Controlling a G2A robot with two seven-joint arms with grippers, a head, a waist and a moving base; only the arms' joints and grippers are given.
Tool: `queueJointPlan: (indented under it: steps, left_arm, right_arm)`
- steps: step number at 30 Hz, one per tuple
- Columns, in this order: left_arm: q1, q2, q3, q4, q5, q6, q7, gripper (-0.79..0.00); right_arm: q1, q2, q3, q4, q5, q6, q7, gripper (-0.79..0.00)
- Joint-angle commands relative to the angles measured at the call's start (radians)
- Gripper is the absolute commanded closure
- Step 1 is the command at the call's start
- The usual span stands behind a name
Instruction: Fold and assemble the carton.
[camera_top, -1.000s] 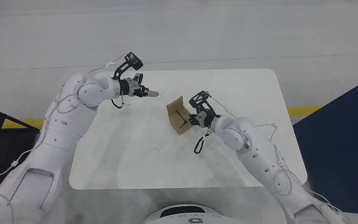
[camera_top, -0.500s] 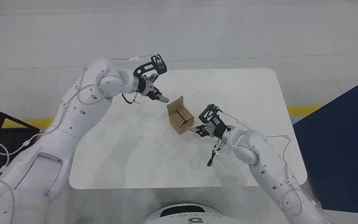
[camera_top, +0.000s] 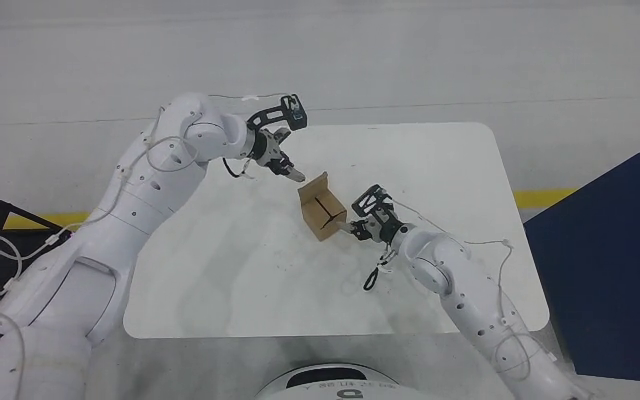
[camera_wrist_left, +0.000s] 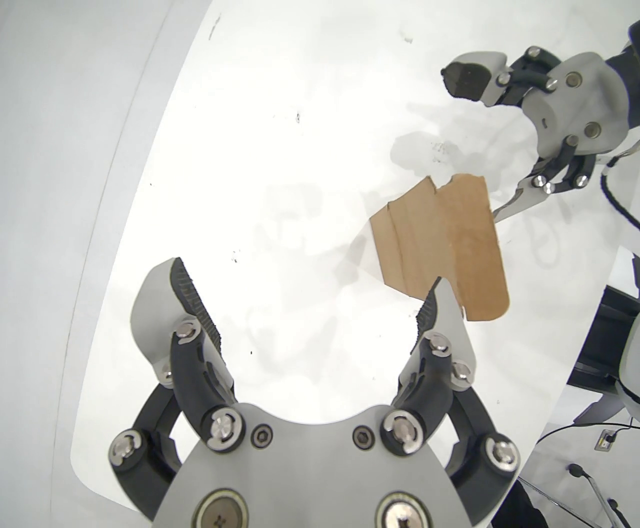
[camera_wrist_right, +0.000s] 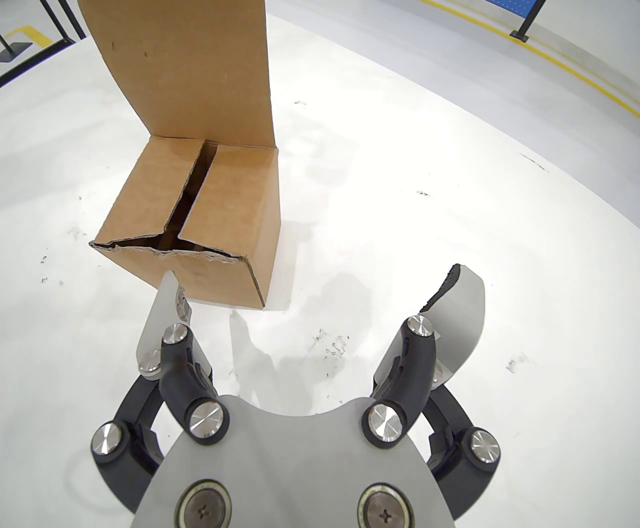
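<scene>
Near mid-table sits the carton (camera_top: 322, 206), brown cardboard, resting on the white table (camera_top: 450, 170). Right wrist view: carton (camera_wrist_right: 200, 210) has two flaps folded in with a dark slit between them, and the edge nearest the camera is ragged. One long flap (camera_wrist_right: 185, 70) stands upright on the carton's far side. The top is not closed.

Left gripper (camera_top: 297, 175) hangs just beside the carton, on the side away from the robot, with its fingers spread apart and nothing between them. Left wrist view: left gripper (camera_wrist_left: 307, 280) is over bare table, and one finger (camera_wrist_left: 440, 320) overlaps the carton (camera_wrist_left: 445, 245) edge. The top view shows a small gap there, so they are apart.

Right gripper (camera_top: 352, 228) is low at the carton's opposite side, nearer the robot. Its fingers are apart too and it holds nothing. Right wrist view: right gripper (camera_wrist_right: 315, 277) has one finger (camera_wrist_right: 160, 310) right against the carton's lower corner; cannot tell if it touches. The other finger is off over bare table.

Right gripper (camera_wrist_left: 482, 145) is also seen past the carton in the left wrist view. A black cable (camera_top: 372, 275) loops down off the right arm onto the table. A yellow floor line (camera_top: 545, 197) runs beyond the table edge.
</scene>
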Motion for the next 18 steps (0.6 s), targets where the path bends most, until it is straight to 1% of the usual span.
queueJointPlan:
  steps: [1, 4, 5, 6, 7, 8, 9, 10, 11, 12, 13, 14, 15, 18]
  left_arm:
    - [0.0, 0.0, 0.0, 0.0, 0.0, 0.0, 0.0, -0.785]
    - [0.0, 0.0, 0.0, 0.0, 0.0, 0.0, 0.0, -0.785]
    - [0.0, 0.0, -0.007, -0.008, -0.009, 0.003, 0.022, -0.785]
    - [0.004, 0.001, -0.026, -0.022, -0.024, 0.007, 0.076, -0.785]
    - [0.023, 0.005, -0.063, -0.027, -0.069, -0.006, 0.184, -0.785]
    - [0.05, 0.011, -0.094, -0.012, -0.093, -0.029, 0.268, -0.785]
    - [0.074, 0.017, -0.114, 0.002, -0.097, -0.057, 0.324, -0.785]
    - [0.102, 0.021, -0.124, 0.006, -0.108, -0.088, 0.369, -0.785]
    - [0.131, 0.023, -0.13, 0.015, -0.129, -0.144, 0.415, -0.785]
    - [0.163, 0.024, -0.138, 0.038, -0.164, -0.205, 0.472, -0.785]
    - [0.193, 0.024, -0.147, 0.069, -0.199, -0.267, 0.532, -0.785]
    - [0.216, 0.023, -0.15, 0.088, -0.217, -0.275, 0.583, -0.785]
    - [0.237, 0.022, -0.147, 0.097, -0.216, -0.275, 0.626, -0.785]
    - [0.288, 0.024, -0.14, 0.135, -0.165, -0.275, 0.76, -0.785]
  right_arm:
    - [0.0, 0.0, 0.0, 0.0, 0.0, 0.0, 0.0, -0.785]
    - [0.0, 0.0, 0.0, 0.0, 0.0, 0.0, 0.0, -0.785]
    - [0.0, 0.0, 0.0, 0.0, 0.0, 0.0, 0.0, -0.785]
    - [-0.002, -0.001, 0.001, -0.001, 0.017, -0.008, -0.023, -0.785]
    - [-0.002, -0.001, 0.006, 0.002, 0.041, -0.05, -0.08, -0.785]
    - [-0.004, 0.002, 0.021, 0.011, 0.049, -0.088, -0.149, -0.785]
    - [-0.011, 0.005, 0.034, 0.022, 0.04, -0.125, -0.226, -0.785]
    - [-0.019, 0.01, 0.039, 0.025, 0.014, -0.187, -0.308, -0.785]
    - [-0.026, 0.015, 0.049, 0.038, -0.02, -0.242, -0.386, -0.785]
    - [-0.035, 0.019, 0.064, 0.052, -0.062, -0.242, -0.457, -0.785]
    - [-0.046, 0.021, 0.061, 0.059, -0.093, -0.265, -0.521, -0.785]
    - [-0.048, 0.024, 0.064, 0.07, -0.122, -0.285, -0.571, -0.785]
    - [-0.05, 0.026, 0.068, 0.082, -0.151, -0.275, -0.61, -0.785]
    - [-0.049, 0.028, 0.068, 0.113, -0.202, -0.269, -0.679, -0.785]
